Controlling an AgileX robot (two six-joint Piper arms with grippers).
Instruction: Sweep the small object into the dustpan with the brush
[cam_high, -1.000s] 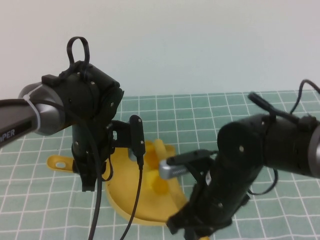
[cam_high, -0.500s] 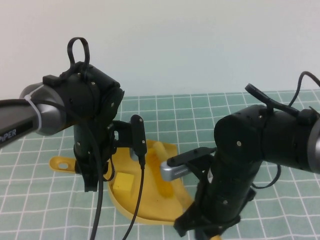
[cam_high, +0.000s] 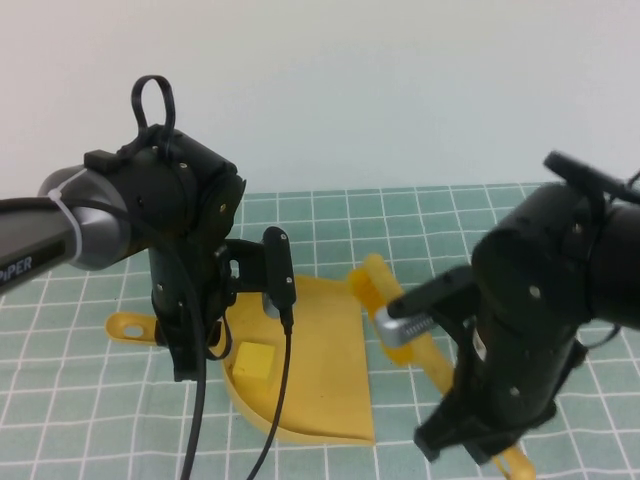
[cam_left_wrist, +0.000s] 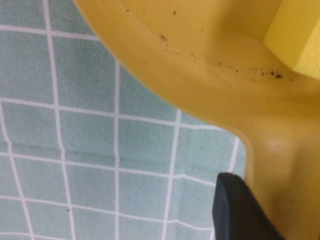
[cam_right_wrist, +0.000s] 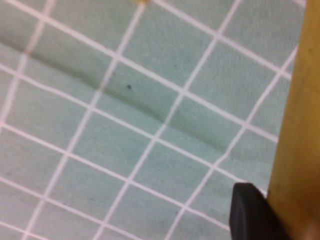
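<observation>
While "PER" shows on the left arm (cam_high: 25, 255), left hand (cam_high: 185, 365) pinches dustpan (cam_high: 320, 390), right hand (cam_high: 470, 445) brush (cam_high: 385, 300).

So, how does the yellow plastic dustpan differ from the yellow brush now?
The yellow plastic dustpan is broad and is held above the green grid mat, holding the small yellow cube; the left gripper is at its handle. The yellow brush is narrow, tilted outside the pan, at the right gripper. Both are yellow.
</observation>
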